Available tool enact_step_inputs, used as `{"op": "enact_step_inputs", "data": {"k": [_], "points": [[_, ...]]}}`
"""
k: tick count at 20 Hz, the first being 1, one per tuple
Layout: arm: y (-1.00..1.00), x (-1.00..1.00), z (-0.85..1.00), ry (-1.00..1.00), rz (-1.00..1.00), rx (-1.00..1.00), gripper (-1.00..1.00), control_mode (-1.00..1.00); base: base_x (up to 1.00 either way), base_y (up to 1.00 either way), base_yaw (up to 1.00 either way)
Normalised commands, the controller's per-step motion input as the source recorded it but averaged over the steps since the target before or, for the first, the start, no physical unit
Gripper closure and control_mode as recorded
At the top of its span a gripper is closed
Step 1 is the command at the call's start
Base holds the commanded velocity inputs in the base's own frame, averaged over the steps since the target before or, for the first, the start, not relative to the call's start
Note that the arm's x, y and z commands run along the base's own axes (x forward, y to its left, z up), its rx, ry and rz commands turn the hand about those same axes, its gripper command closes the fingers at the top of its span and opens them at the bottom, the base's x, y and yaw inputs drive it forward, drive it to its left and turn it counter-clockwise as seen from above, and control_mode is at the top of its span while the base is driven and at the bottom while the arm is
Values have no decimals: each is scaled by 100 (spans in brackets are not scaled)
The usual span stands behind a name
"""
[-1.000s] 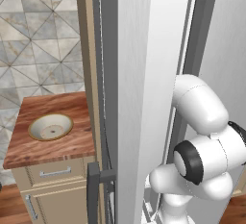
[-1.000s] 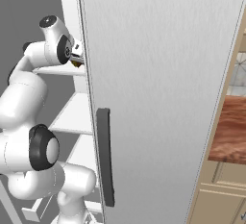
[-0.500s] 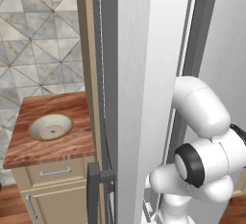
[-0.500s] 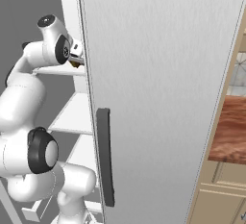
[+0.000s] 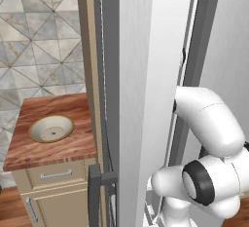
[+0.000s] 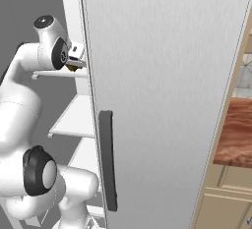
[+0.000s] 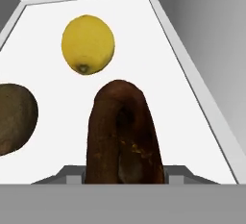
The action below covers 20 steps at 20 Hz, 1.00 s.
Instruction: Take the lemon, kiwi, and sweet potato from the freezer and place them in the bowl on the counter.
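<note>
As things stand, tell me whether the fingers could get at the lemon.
Probably not yet. The fingers are shut on the sweet potato, which sits between them and the lemon further back on the white freezer shelf. Apart from that, nothing blocks the lemon.

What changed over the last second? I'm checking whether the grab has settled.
Hardly anything. The wrist edged slightly left in the right base view, inside the freezer. The fingers stand closed on the sweet potato, with the lemon and kiwi on the shelf beyond. The base has not driven, and the bowl sits on the counter as before.
</note>
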Motion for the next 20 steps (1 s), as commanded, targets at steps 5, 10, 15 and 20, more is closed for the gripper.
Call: {"op": "enact_step_inputs", "data": {"k": [5,10,15,20], "points": [[0,-38,4,0,13,0,100,-100,0,0,0],[0,-59,6,0,9,0,100,-100,0,0,0],[0,-81,9,0,3,1,100,-100,0,0,0],[-8,-93,3,0,0,0,100,-100,0,0,0]]}}
